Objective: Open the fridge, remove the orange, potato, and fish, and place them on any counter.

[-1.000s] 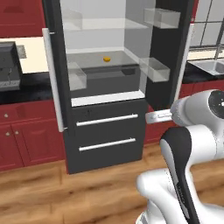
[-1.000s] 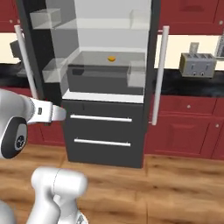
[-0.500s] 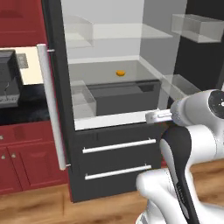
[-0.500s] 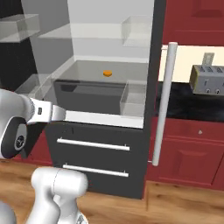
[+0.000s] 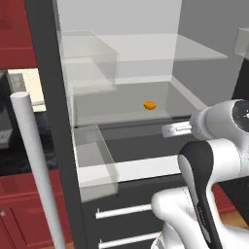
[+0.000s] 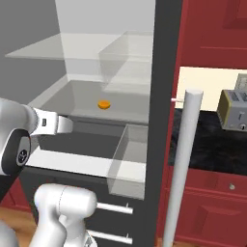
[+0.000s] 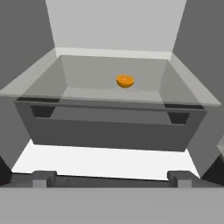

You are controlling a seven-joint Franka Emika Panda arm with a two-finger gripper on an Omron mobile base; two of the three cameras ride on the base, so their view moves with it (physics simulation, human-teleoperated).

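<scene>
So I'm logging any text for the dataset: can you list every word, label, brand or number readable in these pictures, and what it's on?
None can be read.
The fridge interior, its glass shelf and the orange carry no lettering.
The toaster on the counter shows no legible brand.
A small dark mark on the arm's round joint is too small to read.

Base cams flank arm, close on fridge [image 5: 58, 146]; hand cam faces shelf.

Kitchen: open fridge [image 5: 58, 121], toaster [image 6: 235, 111], red cabinets [image 6: 212, 207].
</scene>
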